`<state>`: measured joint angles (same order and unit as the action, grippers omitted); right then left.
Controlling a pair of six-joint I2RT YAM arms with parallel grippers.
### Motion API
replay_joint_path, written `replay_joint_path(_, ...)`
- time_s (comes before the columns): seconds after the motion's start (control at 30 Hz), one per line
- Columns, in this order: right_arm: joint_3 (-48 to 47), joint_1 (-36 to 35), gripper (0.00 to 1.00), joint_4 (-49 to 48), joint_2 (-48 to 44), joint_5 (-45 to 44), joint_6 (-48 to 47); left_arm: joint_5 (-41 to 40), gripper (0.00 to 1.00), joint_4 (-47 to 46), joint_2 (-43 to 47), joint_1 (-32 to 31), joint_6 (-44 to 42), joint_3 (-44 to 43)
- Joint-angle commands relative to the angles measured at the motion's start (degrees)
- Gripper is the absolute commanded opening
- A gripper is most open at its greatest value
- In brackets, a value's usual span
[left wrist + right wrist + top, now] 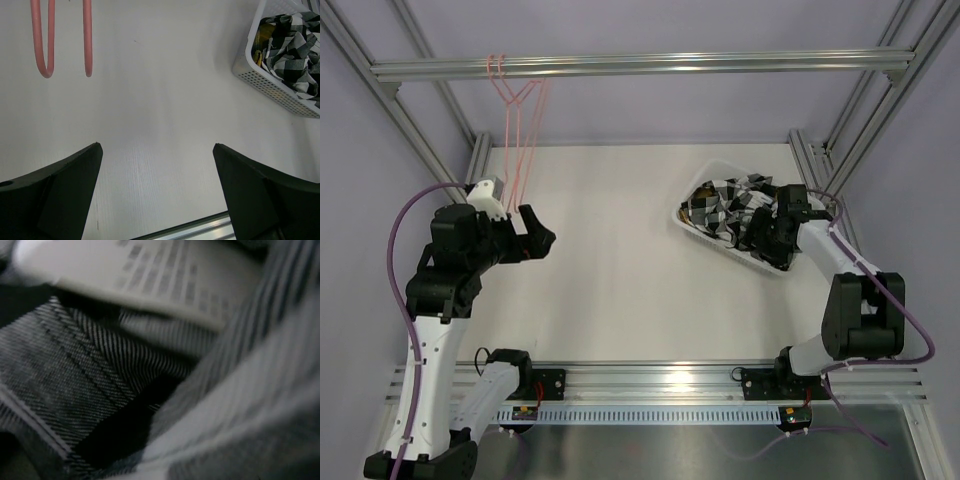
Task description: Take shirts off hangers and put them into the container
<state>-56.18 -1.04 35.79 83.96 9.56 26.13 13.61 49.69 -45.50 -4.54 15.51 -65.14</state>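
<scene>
Both shirts lie bunched in the white container, at the table's right. The black-and-white check shirt lies on top; a bit of the yellow-and-black one shows at the left end. My right gripper is pushed down into the cloth in the container, its fingers hidden. The right wrist view is filled by blurred check cloth and the container's perforated wall. Two bare pink hangers hang from the rail. My left gripper is raised just below them, open and empty.
The grey aluminium rail crosses the top of the frame, with upright posts at the table's corners. In the left wrist view the hangers' lower ends hang at top left and the container sits at top right.
</scene>
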Motion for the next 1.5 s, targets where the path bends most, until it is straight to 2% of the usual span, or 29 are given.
replay_joint_path(0.0, -0.15, 0.42, 0.75, -7.66, 4.35, -2.27, 0.94, 1.77, 0.99, -1.09, 1.55, 0.23, -0.21, -0.86)
replay_joint_path(0.1, -0.51, 0.42, 0.76, -7.75, 8.05, -0.25, 0.5, 1.78, 0.99, -0.82, 2.07, 0.23, -0.13, -0.6)
replay_joint_path(0.2, 0.63, 0.42, 0.76, -7.67, 6.75, -0.15, 0.41, 1.78, 0.99, -0.56, 2.25, 0.23, -0.13, -0.6)
replay_joint_path(0.37, -2.43, 0.42, 0.78, -1.79, -4.21, -2.35, -1.08, 1.86, 0.99, -1.17, 2.08, 0.23, 0.31, -0.69)
replay_joint_path(0.67, -18.95, 0.34, 0.87, 13.06, -19.78, -6.65, -3.27, 0.2, 0.99, -1.44, 1.81, 0.23, 0.84, -2.53)
replay_joint_path(0.8, -27.11, 0.42, 0.91, 17.9, -25.33, -13.32, -6.69, -3.57, 0.99, -0.39, 2.69, 0.23, 0.84, -4.54)
replay_joint_path(1.0, -32.93, 0.34, 0.97, 18.88, -34.56, -21.06, -10.92, -12.18, 0.99, 2.16, 5.59, 0.23, 0.23, -6.92)
replay_joint_path(1.2, -29.17, -4.58, 1.0, 16.6, -44.49, -27.47, -12.67, -20.62, 0.99, 5.94, 9.54, 0.14, -0.48, -8.95)
replay_joint_path(1.47, -22.05, -10.47, 1.0, 12.29, -57.14, -30.04, -17.51, -25.56, 0.99, 7.88, 15.95, -1.52, 1.19, -5.88)
